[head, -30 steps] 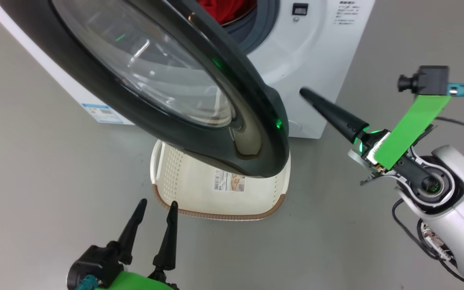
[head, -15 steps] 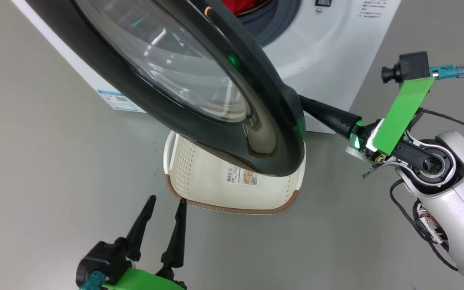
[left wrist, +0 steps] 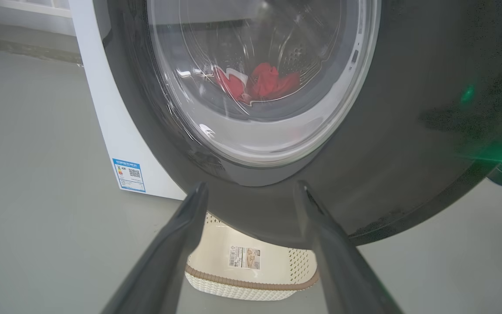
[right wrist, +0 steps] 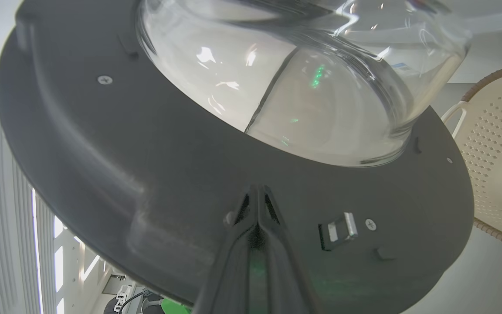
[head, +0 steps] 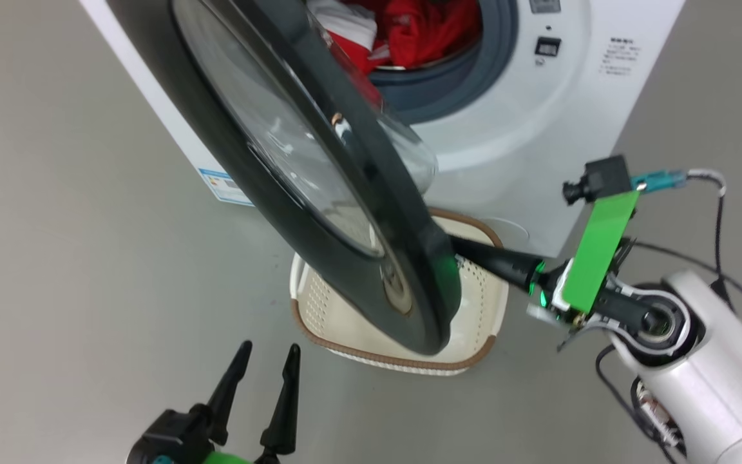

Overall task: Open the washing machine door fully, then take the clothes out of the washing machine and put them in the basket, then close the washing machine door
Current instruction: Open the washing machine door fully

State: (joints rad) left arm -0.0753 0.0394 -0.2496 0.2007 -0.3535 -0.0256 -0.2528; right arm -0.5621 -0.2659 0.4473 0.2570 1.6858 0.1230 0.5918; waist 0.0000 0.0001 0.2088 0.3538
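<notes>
Grey floor (head: 75, 309) all round, smooth. washing machine (head: 513, 129) stands on it: white box, grey seal ring (head: 438, 90) round the mouth, blue label (head: 223, 187) low at the front corner

washing machine door (head: 419, 303) is part-way swung out, not fully open. Head view sees it close to edge-on, black rim running from top centre down to mid-frame, lower edge hanging over the basket (head: 319, 299)

basket sits on the floor just in front of the machine, under the door. Cream perforated walls, brown rim, sticker (left wrist: 244, 256) on the inner bottom

clothes (head: 429, 29) are in the drum, red with a white piece. Visible over the door's top edge in head view and through the glass in left wrist view

right claw (right wrist: 257, 192): fingers pressed together, nothing between them, tips against the door's matte black inner face just below the glass bowl (right wrist: 312, 96). Metal latch (right wrist: 338, 229) sits just to the right of the tips in that view. In head view the fingers run in behind the door's lower edge, green light (head: 540, 287) lit at the wrist

left claw (head: 268, 348): fingers spread, holding nothing, low at the lower left of head view, apart from both door and basket. Its wrist view looks at the door's outer face between the two fingers
</notes>
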